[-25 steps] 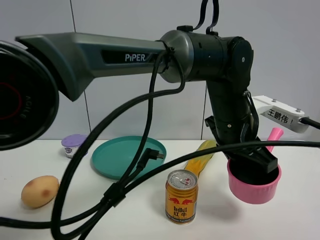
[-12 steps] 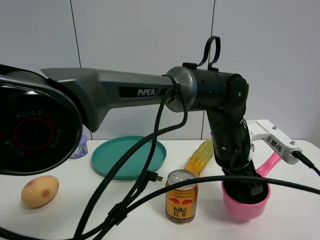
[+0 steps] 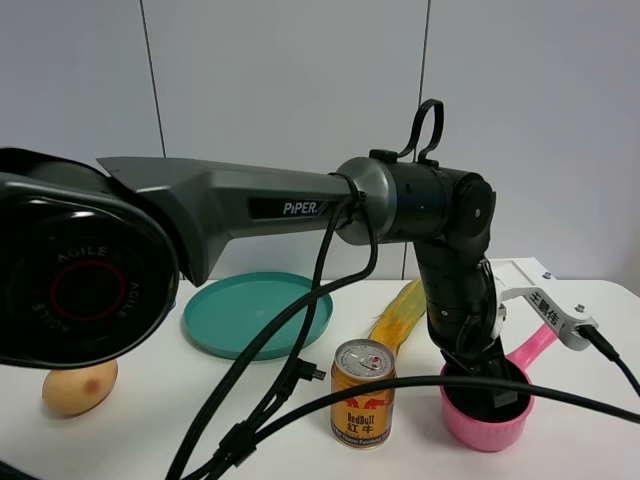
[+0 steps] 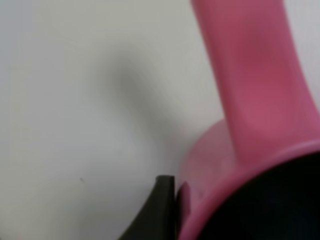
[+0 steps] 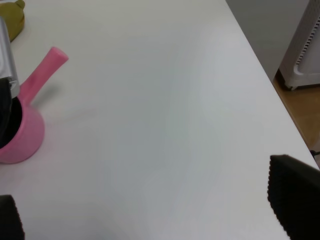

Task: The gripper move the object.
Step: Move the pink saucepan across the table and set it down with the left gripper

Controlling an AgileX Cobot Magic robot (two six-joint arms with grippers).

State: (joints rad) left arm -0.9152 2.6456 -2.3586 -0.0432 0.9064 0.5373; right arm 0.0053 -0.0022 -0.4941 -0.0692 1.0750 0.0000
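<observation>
The pink saucepan (image 3: 487, 422) sits at the right of the white table, its straight handle (image 3: 531, 344) pointing back and right. My left gripper (image 3: 488, 386) has reached across to the right and points down into the pan, shut on its rim. In the left wrist view one black finger (image 4: 160, 210) presses the outside of the pink pan wall (image 4: 215, 165); the other finger is hidden inside the dark bowl. The right wrist view shows the pan (image 5: 22, 135) from afar. My right gripper (image 5: 150, 210) is open and empty over bare table, well away from the pan.
A gold Red Bull can (image 3: 363, 392) stands just left of the pan. A teal plate (image 3: 258, 313) lies behind it, a yellow toy (image 3: 400, 312) between plate and pan, a potato (image 3: 78, 387) at front left. The table's right edge (image 5: 260, 65) is near.
My left gripper has come down and a little to the left with the pink saucepan, from above the table to resting on it. The right gripper's earlier position is not shown.
</observation>
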